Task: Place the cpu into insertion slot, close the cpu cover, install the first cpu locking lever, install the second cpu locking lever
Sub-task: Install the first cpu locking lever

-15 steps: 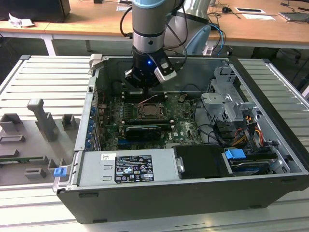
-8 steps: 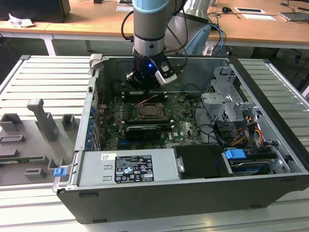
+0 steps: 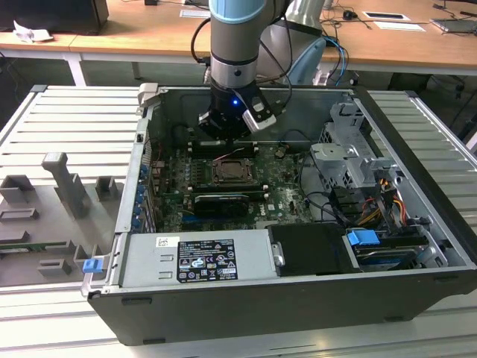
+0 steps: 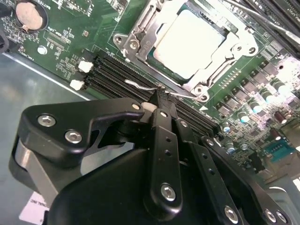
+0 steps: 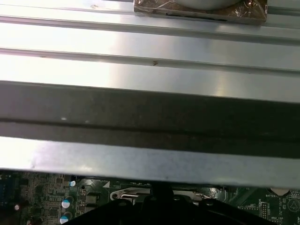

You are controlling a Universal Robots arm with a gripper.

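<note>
The cpu lies flat in the insertion slot, its pale metal face showing through the cut-out of the cpu cover. The cover lies down over it. A thin wire locking lever runs along the socket edge nearest my gripper. My gripper is shut, and its tip sits right at this lever's hooked end. I cannot tell whether it grips the wire or just touches it. In the exterior view the gripper hangs inside the open computer case just behind the socket. Its dark tip also appears in the first wrist view.
Long black memory slots lie between the gripper and the socket. A grey power supply fills the case front, with a drive cage and loose cables on the exterior view's right. Grey fixtures stand on the ridged table outside.
</note>
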